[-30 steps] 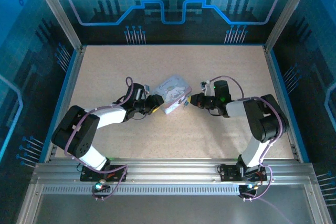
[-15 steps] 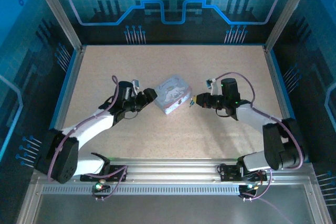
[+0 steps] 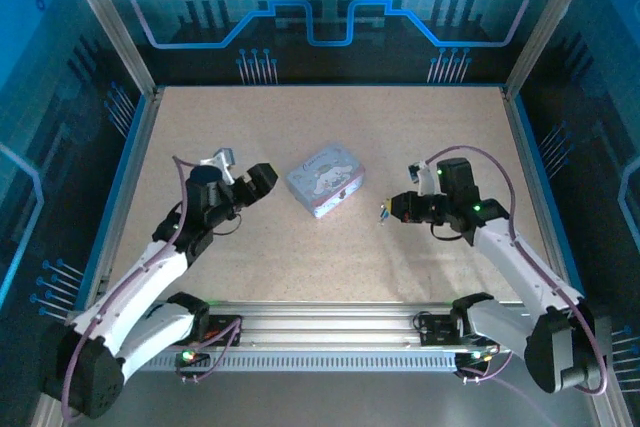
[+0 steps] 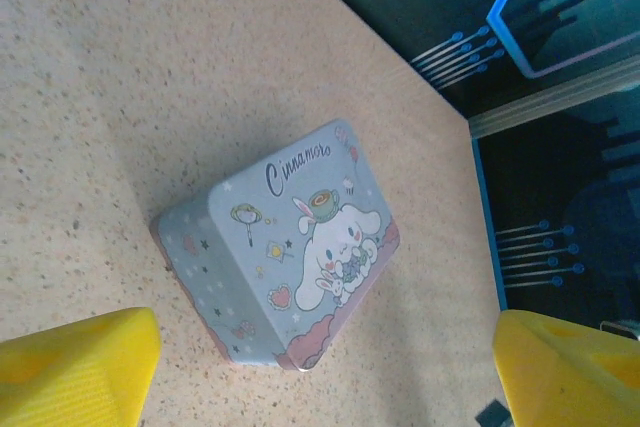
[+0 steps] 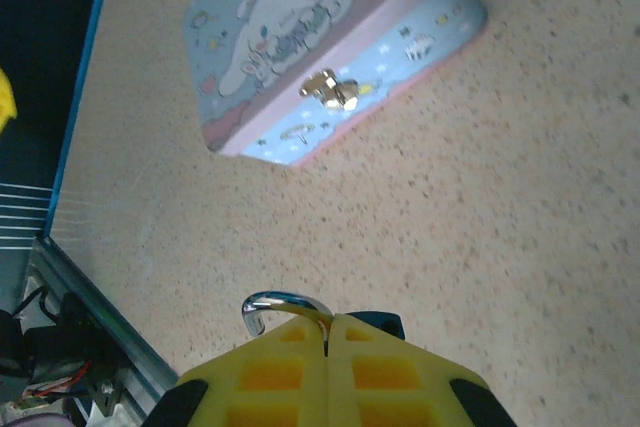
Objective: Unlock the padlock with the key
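My right gripper (image 3: pixel 386 209) hangs just right of the tin, shut on the padlock (image 5: pixel 287 305). The padlock's silvery shackle hooks out free from between the yellow fingertips (image 5: pixel 290 352), and a bit of its dark body (image 5: pixel 381 324) shows behind them. In the right wrist view my right gripper (image 5: pixel 328 332) is clear of the tin, above bare table. My left gripper (image 3: pixel 262 180) stands open to the left of the tin, apart from it. In the left wrist view my left gripper (image 4: pixel 320 387) has nothing between its yellow fingers (image 4: pixel 80 367). The key is hidden.
A pale lilac-grey tin (image 3: pixel 325 179) with a cartoon lid lies closed at mid table between the grippers. The tin (image 5: pixel 320 47) has a small gold latch (image 5: pixel 330 89) bare on its front side. From the left wrist the tin (image 4: pixel 290 257) shows its lid. Blue walls fence the table (image 3: pixel 330 267).
My left gripper has let go of the tin, opened wide and drawn back to the left. My right gripper has pulled back to the right, away from the tin, with the padlock.
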Motion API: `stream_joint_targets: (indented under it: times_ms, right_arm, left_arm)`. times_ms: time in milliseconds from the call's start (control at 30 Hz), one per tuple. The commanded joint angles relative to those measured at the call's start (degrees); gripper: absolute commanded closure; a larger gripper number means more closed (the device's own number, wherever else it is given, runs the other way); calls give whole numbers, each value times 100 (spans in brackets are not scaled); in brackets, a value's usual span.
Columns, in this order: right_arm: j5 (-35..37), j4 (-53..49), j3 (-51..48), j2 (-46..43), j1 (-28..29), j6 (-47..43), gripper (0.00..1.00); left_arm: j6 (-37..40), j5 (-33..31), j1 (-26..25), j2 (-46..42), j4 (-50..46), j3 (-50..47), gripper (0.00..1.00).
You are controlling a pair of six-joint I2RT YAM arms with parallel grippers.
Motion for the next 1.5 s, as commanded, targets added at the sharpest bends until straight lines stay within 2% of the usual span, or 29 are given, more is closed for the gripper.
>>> stream_joint_targets:
  times_ms: [0, 300, 633, 733, 1467]
  right_arm:
    - [179, -915, -4, -220, -21, 80, 99]
    - [147, -1104, -591, -462, 70, 422, 99]
    - [352, -978, -792, -151, 428, 534, 99]
    - [424, -920, -811, -37, 539, 557, 99]
    - [796, -578, -760, 660, 883, 557, 99]
  left_arm:
    - [340, -299, 92, -308, -193, -180, 13]
    - [416, -427, 214, -713, -249, -426, 8]
    - [436, -420, 275, -718, -262, -456, 5]
    - [425, -425, 281, -724, -278, -453, 2]
    - [315, -323, 328, -725, -325, -461, 1]
